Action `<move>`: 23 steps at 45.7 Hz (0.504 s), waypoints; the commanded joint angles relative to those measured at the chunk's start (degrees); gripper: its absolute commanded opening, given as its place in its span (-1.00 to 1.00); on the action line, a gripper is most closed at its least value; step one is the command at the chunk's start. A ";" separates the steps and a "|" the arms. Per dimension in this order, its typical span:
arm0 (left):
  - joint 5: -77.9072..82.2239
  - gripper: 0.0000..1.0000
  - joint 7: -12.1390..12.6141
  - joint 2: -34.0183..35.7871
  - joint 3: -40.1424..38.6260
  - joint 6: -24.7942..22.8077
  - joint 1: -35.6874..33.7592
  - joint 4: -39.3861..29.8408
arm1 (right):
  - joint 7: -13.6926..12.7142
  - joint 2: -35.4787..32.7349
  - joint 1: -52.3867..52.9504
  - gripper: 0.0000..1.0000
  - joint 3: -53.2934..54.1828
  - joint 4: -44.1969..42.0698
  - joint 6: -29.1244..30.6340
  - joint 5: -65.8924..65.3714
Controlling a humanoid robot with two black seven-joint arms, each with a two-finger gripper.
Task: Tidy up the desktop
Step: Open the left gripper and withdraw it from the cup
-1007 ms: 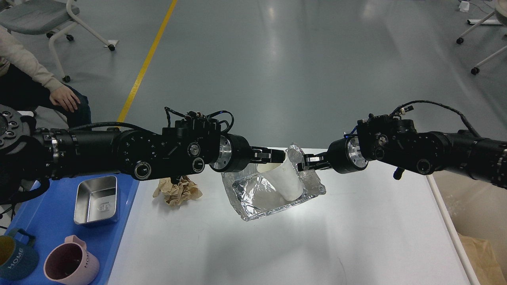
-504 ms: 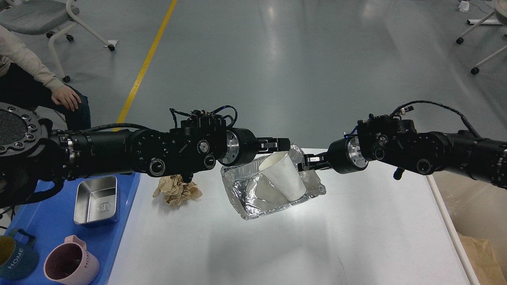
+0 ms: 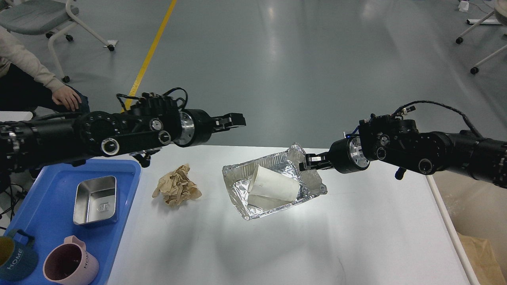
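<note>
Desktop (image 3: 317, 245), the broad white rectangular tabletop, fills the lower middle of our view, and we take the crumpled silver foil tray (image 3: 237, 190) near its far edge as our landmark. Left of the foil tray, on the tabletop's left side, sits a blue plastic tray (image 3: 47, 206) holding a square steel dish (image 3: 96, 200), a pink mug (image 3: 70, 264) and a dark teal mug (image 3: 16, 255) lettered HOME. Right of the foil tray, beyond the table's right edge, a beige bin (image 3: 479, 233) shows with brown paper inside. Our left gripper (image 3: 233, 119) hangs above and to the left of the foil tray, clear of it and empty, its fingers wide open. Our right gripper (image 3: 307, 165) reaches the foil tray's right rim, fingers pinched on the raised foil there. Inside the foil tray a white paper cup (image 3: 273, 186) lies on its side. Just left of the foil tray, resting on the tabletop, is a crumpled wad of brown paper (image 3: 177, 190).
</note>
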 commanded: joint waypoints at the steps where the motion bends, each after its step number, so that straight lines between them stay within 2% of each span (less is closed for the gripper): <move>1: 0.00 0.52 -0.17 6.96 0.01 -1.23 0.39 -1.67 | 0.09 -0.01 -0.01 -1.00 -0.10 0.00 0.00 0.00; 11: 0.44 0.57 -0.61 19.87 0.27 -4.05 2.15 -7.02 | 0.00 0.08 -0.01 -1.00 -0.10 0.00 0.00 0.00; 23: 1.23 0.59 -1.05 33.06 0.27 -4.31 4.78 -11.07 | 0.00 -0.10 -0.01 -1.00 -0.10 0.00 0.00 0.00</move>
